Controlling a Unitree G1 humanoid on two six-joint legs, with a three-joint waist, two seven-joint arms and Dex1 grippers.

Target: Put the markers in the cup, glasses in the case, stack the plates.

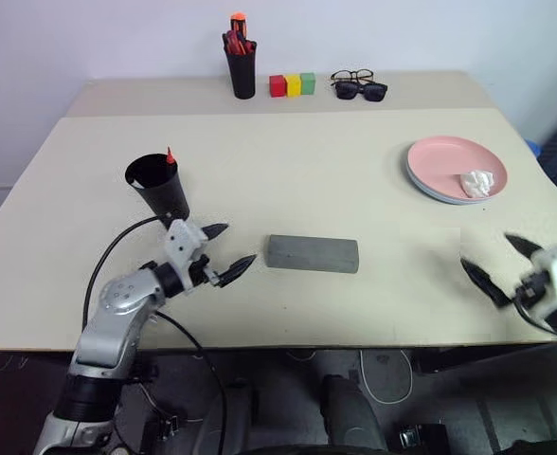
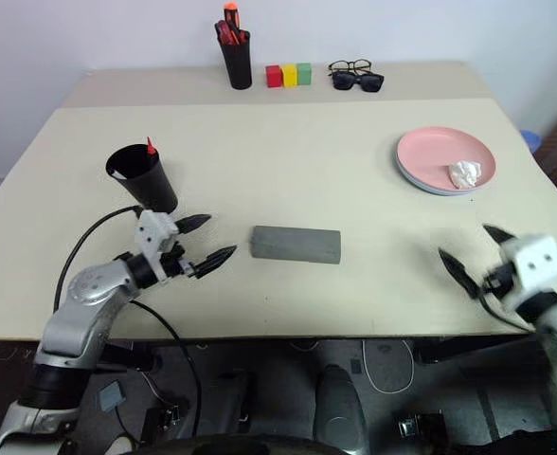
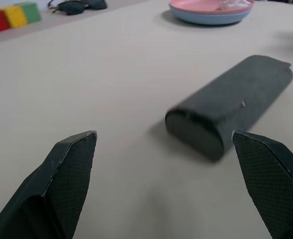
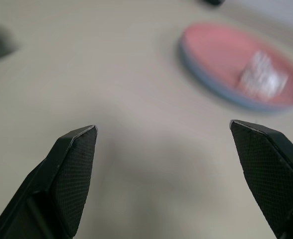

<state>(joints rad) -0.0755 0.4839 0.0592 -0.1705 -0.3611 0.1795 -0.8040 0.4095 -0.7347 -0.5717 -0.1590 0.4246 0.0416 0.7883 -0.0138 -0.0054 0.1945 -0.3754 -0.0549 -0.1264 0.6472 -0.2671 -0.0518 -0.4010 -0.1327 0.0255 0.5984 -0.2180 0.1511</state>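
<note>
The cup (image 1: 159, 184), at the table's left, holds a red-tipped marker (image 1: 170, 156); the left gripper (image 1: 224, 254) hangs spread and empty beside the closed case (image 1: 313, 253). To the right, the pink plate (image 1: 457, 169) sits stacked on the blue, near the right gripper (image 1: 502, 264), likewise spread and empty. All three steps appear complete, so no further grasp seems required.

— How does the light look to you?

— Even and soft on your table (image 1: 260, 171); the cup (image 1: 160, 185) and the case (image 1: 313, 253) cast only faint shadows. No glare.

— And sharpness?

— Your head views are clear, though the right gripper (image 1: 499, 265) smears a little. Your right wrist view is blurred: the plates (image 4: 241, 74) and the white crumpled thing (image 4: 262, 75) on them are smeared. In your left wrist view, the blocks (image 3: 13, 16) at the back are soft.
</note>
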